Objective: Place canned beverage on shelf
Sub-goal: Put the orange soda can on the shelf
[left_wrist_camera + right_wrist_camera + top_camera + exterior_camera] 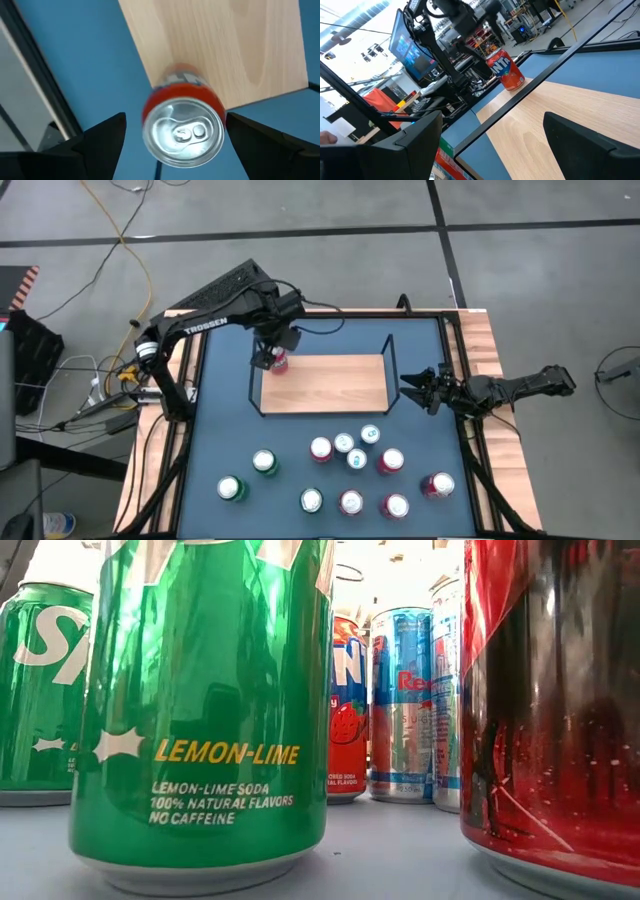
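1 red can point(279, 362) upright on left end of shelf point(340, 383), long axis vertical, top with pull tab facing up. Left gripper point(172, 132) directly above can, jaws apart, either side, not touching. Right gripper point(415, 387) at shelf's right end, jaws apart, nothing held. 11 cans point(345, 470) elsewhere on tabletop point(220, 420).
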Action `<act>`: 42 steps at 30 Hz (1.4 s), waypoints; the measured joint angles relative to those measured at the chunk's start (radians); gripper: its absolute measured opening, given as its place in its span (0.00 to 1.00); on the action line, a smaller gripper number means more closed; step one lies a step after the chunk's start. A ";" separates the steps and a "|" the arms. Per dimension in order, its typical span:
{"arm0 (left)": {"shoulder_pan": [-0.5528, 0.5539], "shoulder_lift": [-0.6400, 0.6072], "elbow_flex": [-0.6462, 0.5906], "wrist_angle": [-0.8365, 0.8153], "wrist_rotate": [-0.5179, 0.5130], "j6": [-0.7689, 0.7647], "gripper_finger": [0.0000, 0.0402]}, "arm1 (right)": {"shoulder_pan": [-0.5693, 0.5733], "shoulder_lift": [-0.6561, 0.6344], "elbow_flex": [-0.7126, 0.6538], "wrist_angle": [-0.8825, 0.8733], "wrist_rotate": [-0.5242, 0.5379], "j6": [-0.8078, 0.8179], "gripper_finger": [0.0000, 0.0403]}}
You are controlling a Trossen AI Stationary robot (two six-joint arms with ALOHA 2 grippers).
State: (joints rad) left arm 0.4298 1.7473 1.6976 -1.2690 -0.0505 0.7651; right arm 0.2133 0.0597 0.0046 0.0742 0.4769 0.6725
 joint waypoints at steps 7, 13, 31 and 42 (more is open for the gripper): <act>-0.034 0.000 0.180 -0.121 0.022 -0.164 0.82 | 0.000 0.000 0.000 0.000 0.000 0.000 0.86; -0.127 -0.002 0.311 -0.161 0.084 -0.430 0.82 | 0.000 0.000 0.000 0.000 0.000 -0.001 0.86; -0.172 0.142 0.309 -0.167 -0.243 -0.744 0.82 | 0.000 0.000 0.000 0.000 0.000 -0.002 0.86; -0.092 0.171 0.309 -0.236 -0.249 -0.872 0.82 | 0.000 0.000 0.000 0.000 -0.001 0.001 0.86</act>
State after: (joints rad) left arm 0.3373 1.9179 2.0064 -1.5048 -0.2991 -0.1070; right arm 0.2131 0.0597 0.0047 0.0742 0.4755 0.6731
